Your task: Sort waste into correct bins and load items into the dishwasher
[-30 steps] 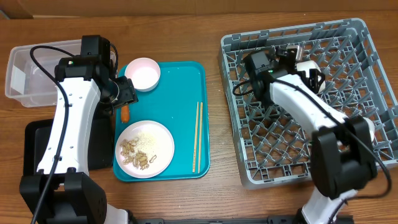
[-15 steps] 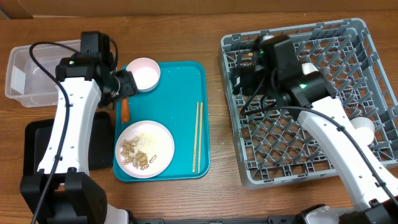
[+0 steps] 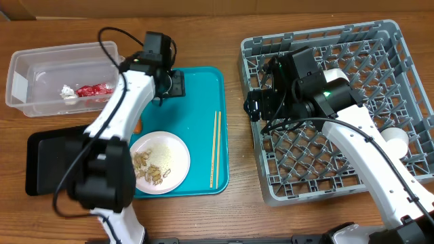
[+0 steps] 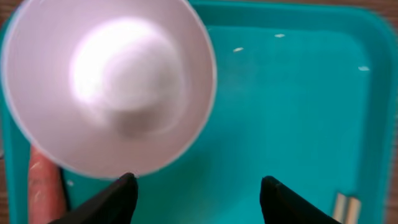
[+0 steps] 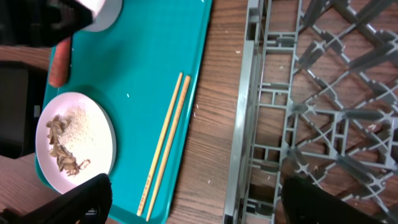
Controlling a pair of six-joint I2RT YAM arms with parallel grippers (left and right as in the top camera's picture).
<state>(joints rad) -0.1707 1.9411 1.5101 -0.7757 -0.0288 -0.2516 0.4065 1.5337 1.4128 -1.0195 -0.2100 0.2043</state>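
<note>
Sorting partly done: paper waste binned, most dishes waiting on the tray.

The crinkled red wrapper and small crumpled white paper wad lie in the clear rectangular plastic tub. The flat black rectangular tray holds nothing visible. Left to do, all on the teal serving tray: the small orange carrot, the round white plate of beige crumbly scraps, the thin wooden chopsticks and the pale-pink round bowl. The large grey plastic dish rack holds what I take for a small white cup. The left pincer hangs released just beside the bowl; the right pincer, also released, hovers at the rack's edge. The surface is brown wood; the room is unseen.
</note>
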